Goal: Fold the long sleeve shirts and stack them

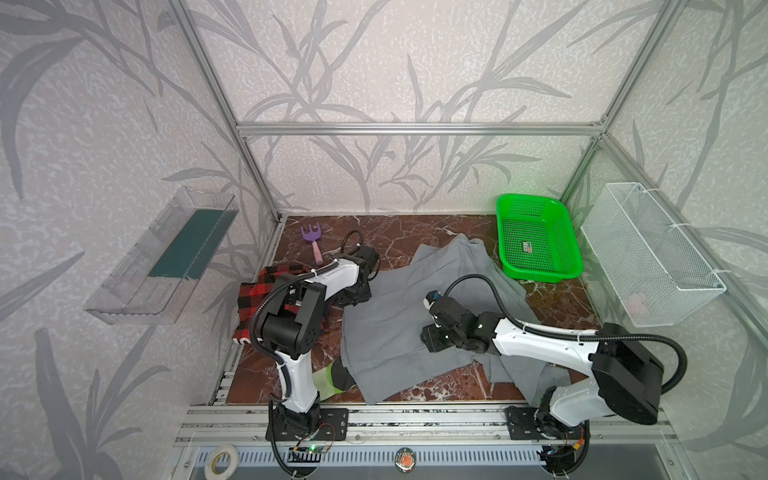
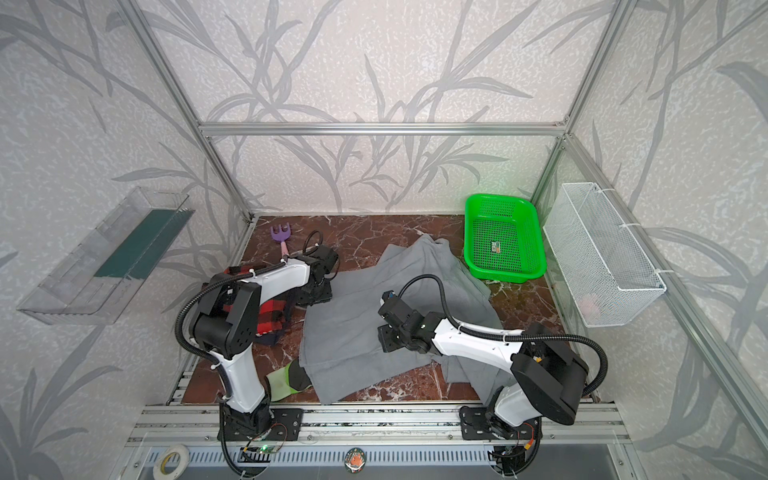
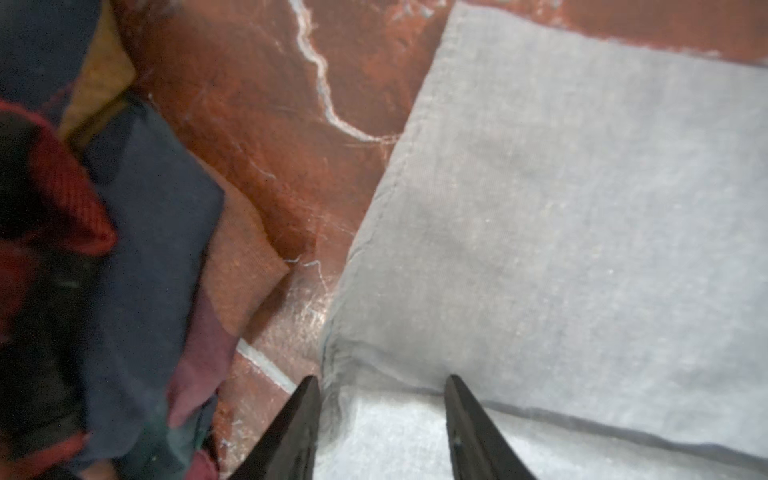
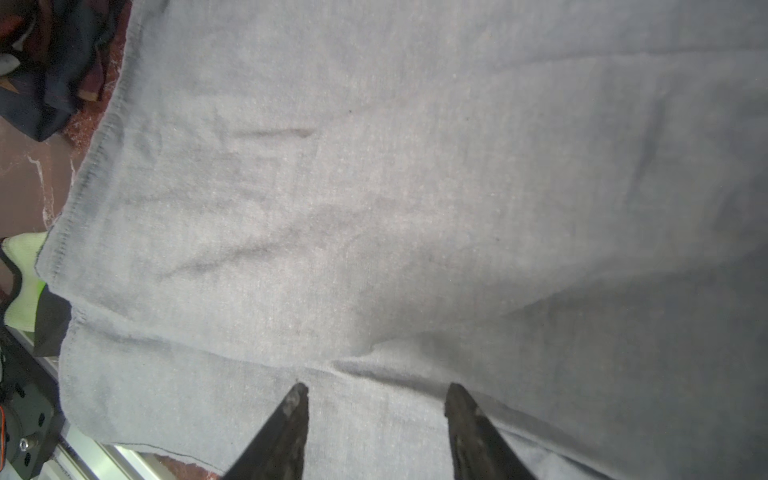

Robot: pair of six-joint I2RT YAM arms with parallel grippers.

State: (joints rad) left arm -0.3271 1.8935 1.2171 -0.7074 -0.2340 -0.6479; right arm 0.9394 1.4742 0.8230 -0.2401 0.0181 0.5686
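The grey shirt (image 1: 415, 299) lies spread over the middle of the marble table, with a fold running across it (image 4: 374, 208). The red-and-black plaid shirt (image 1: 266, 286) is bunched at the left, partly hidden under my left arm; white lettering shows at its hem. My left gripper (image 3: 381, 382) hovers over the grey shirt's left corner (image 3: 540, 208), jaws apart, grey cloth lying between them. My right gripper (image 4: 376, 390) stands open just above the middle of the grey shirt, in both top views (image 2: 388, 340) near its front half. Nothing is gripped.
A black glove with a yellow-green cuff (image 1: 332, 380) lies at the grey shirt's front left edge. A green basket (image 1: 538, 237) stands at the back right, a white wire basket (image 1: 652, 257) hangs on the right wall, and a purple toy rake (image 1: 311, 241) lies at the back left.
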